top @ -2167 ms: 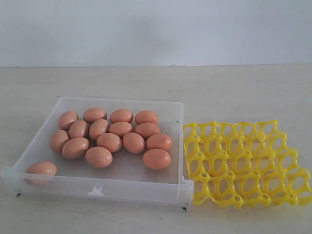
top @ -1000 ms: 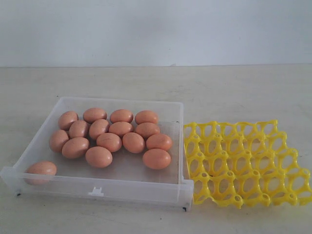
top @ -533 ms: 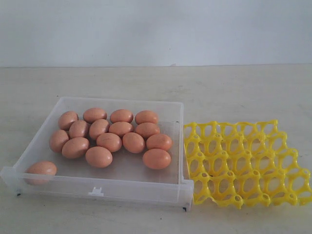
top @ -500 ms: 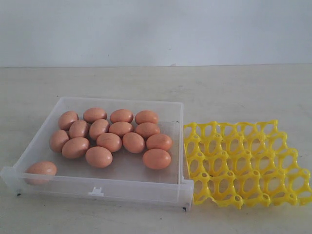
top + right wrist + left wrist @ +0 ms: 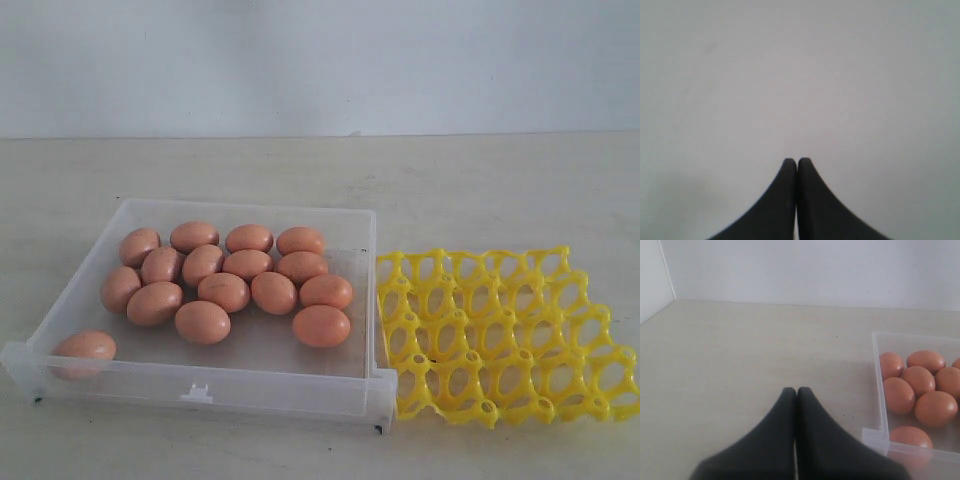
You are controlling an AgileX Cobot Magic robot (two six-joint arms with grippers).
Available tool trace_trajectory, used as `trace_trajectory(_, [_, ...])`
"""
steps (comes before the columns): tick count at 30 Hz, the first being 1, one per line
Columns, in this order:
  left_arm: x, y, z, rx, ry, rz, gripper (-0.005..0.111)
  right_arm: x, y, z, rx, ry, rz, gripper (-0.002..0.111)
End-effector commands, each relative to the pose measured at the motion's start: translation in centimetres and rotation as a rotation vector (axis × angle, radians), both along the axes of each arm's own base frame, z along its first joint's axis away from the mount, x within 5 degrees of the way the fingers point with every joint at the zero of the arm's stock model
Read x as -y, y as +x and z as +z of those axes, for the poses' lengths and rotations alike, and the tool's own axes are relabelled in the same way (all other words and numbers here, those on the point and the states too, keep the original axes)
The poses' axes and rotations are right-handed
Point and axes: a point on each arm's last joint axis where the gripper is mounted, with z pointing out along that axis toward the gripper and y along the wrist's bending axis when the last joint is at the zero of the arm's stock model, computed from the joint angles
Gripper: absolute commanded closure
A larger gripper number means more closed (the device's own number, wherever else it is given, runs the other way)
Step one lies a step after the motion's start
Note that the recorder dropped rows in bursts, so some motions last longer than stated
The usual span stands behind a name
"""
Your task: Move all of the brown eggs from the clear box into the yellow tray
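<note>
The left tool [image 5: 796, 390] is pinched fully together, gripping nothing, over the bare surface [image 5: 740, 350] near a corner of the clear box [image 5: 876, 375]. The right tool [image 5: 797, 161] is likewise pressed together and empty-handed, facing a plain pale backdrop. All sixteen brown eggs [image 5: 225, 291] lie in the box, one alone in its 7 o'clock corner, and the yellow tray [image 5: 512, 316] sits just beside the box at 3 o'clock.

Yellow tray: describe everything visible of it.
The yellow tray is a bright yellow openwork lattice, plastic by its look, of round cups with raised posts between them. It lies flat on the pale table, on the right in the exterior view. Its left edge is close against the right wall of the clear box; whether they touch is unclear. Every cup is empty.
</note>
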Motion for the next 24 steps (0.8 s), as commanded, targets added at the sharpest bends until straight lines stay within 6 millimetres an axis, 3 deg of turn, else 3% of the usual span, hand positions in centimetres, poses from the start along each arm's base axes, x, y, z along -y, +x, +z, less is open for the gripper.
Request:
trace_trajectory(1, [0.0, 0.0, -0.1, 0.000, 0.005, -0.001, 0.111, -0.7, 6.5, 2.6, -0.529, -0.078, -0.078, 0.109])
trace_trajectory(4, [0.0, 0.0, -0.1, 0.000, 0.005, -0.001, 0.111, -0.9, 9.5, 2.4, -0.884, -0.081, -0.178, 0.109])
trace_trajectory(6, [0.0, 0.0, -0.1, 0.000, 0.005, -0.001, 0.111, -2.1, 11.4, 1.7, -1.071, -0.108, -0.158, 0.109])
trace_trajectory(8, [0.0, 0.0, -0.1, 0.000, 0.005, -0.001, 0.111, -3.8, 12.5, 0.9, -1.228, -0.168, -0.053, 0.109])
trace_trajectory(11, [0.0, 0.0, -0.1, 0.000, 0.005, -0.001, 0.111, -8.0, 14.1, -2.2, -1.519, -0.254, 0.256, 0.109])
trace_trajectory(14, [0.0, 0.0, -0.1, 0.000, 0.005, -0.001, 0.111, -13.7, 15.4, -4.8, -1.570, -0.271, 0.609, 0.109])
trace_trajectory(17, [0.0, 0.0, -0.1, 0.000, 0.005, -0.001, 0.111, -18.9, 15.1, -7.6, -1.572, -0.431, 0.814, 0.109])
trace_trajectory(21, [0.0, 0.0, -0.1, 0.000, 0.005, -0.001, 0.111, -25.3, 13.3, -12.6, -1.515, -0.829, 0.918, 0.109])
trace_trajectory(24, [0.0, 0.0, -0.1, 0.000, 0.005, -0.001, 0.111, -28.4, 12.2, -16.5, -1.500, -1.087, 0.895, 0.109])
